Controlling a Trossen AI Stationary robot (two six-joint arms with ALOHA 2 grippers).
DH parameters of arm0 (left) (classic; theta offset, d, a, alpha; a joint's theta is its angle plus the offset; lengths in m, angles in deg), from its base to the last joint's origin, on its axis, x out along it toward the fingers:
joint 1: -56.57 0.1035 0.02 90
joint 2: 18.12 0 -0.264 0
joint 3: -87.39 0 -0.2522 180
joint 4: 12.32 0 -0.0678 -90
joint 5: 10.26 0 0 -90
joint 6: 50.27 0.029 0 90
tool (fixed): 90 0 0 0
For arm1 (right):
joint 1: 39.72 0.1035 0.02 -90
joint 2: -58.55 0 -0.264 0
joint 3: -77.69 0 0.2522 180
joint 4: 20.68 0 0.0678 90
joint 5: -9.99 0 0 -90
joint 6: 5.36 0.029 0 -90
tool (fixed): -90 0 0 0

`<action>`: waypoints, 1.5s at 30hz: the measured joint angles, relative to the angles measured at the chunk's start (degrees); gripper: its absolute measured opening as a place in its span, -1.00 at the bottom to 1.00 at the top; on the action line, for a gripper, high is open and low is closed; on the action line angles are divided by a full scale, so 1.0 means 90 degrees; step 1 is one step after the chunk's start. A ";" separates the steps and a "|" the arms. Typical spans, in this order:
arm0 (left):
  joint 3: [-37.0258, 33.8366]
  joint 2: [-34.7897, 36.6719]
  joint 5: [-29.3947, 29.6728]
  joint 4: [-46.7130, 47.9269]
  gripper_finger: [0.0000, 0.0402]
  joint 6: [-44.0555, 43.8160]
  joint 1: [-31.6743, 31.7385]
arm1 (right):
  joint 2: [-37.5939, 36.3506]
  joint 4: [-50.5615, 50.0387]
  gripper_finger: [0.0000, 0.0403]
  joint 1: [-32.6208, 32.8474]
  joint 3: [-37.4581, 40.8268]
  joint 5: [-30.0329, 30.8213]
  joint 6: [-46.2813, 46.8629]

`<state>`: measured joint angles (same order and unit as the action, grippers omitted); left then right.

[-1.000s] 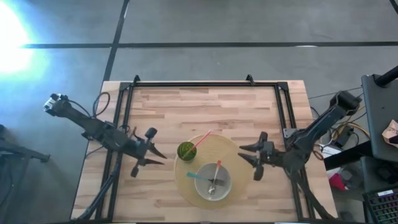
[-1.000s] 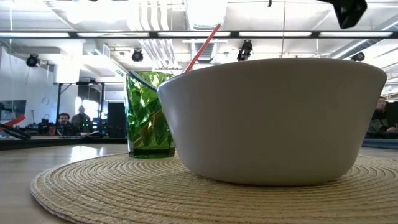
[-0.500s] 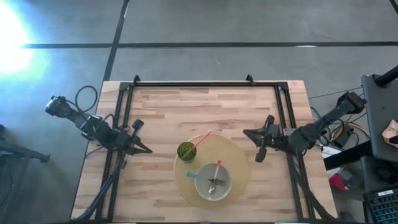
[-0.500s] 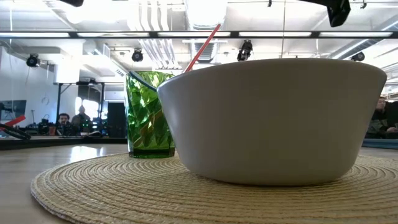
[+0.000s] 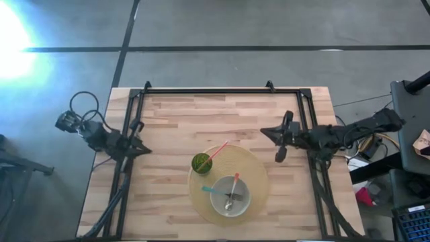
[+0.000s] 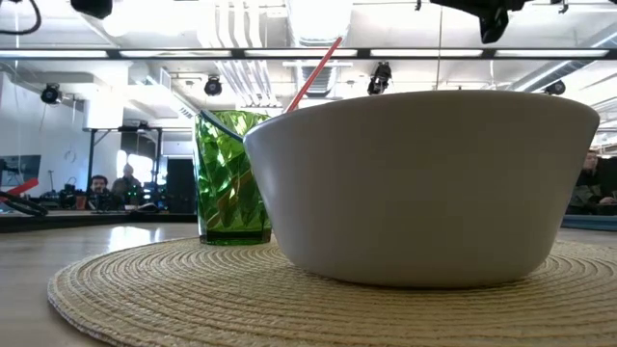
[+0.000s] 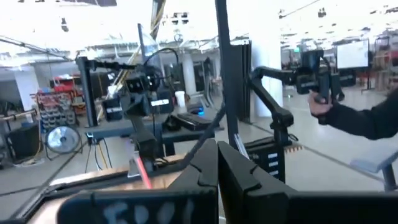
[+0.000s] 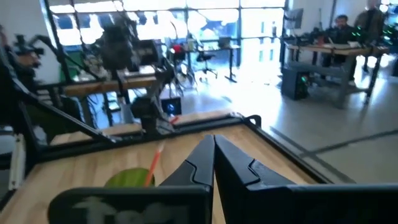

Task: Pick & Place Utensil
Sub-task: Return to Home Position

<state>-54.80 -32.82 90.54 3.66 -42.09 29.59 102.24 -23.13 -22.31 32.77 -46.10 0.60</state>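
Note:
A white bowl stands on a round woven placemat at the table's near middle. Utensils lie in it: an orange-handled one and a teal-handled one. A green faceted cup with a red straw stands on the mat beside the bowl. My left gripper hangs shut over the table's left edge. My right gripper is shut too, up above the table to the right of the mat. Neither one holds anything.
A black frame runs along the table's far, left and right sides. Bare wood lies between the mat and the far edge. The low view shows the bowl and the cup close up; people sit in the room beyond.
Both grippers have shut, from wide apart to closed. My left gripper has drawn back from beside the cup toward the table's left edge. My right gripper has pulled away from the bowl toward the far edge. Bowl, cup and utensils have stayed put.

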 joint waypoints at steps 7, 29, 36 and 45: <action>-0.0453 0.0688 -0.0003 -0.0127 -1.00 -0.0023 0.0046 | -0.0584 -0.0037 -0.96 -0.0598 0.0142 -0.0767 -0.0252; -0.1660 0.1627 0.0716 -0.0238 -1.00 -0.0709 0.0160 | -0.3966 0.0106 -0.96 -0.0904 0.2242 -0.0772 -0.0885; -0.2053 0.1627 0.0712 -0.0477 -1.00 -0.1042 0.0468 | -0.4856 0.0162 -0.96 -0.0909 0.2563 -0.0754 -0.1236; -0.2615 0.1624 0.0370 -0.0844 -1.00 -0.1470 0.0989 | -0.4774 -0.0412 -0.96 -0.0938 0.2573 -0.0771 -0.0812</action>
<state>-78.34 -18.20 93.87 -3.94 -55.32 38.49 59.27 -26.84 -30.75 55.93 -53.03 -6.71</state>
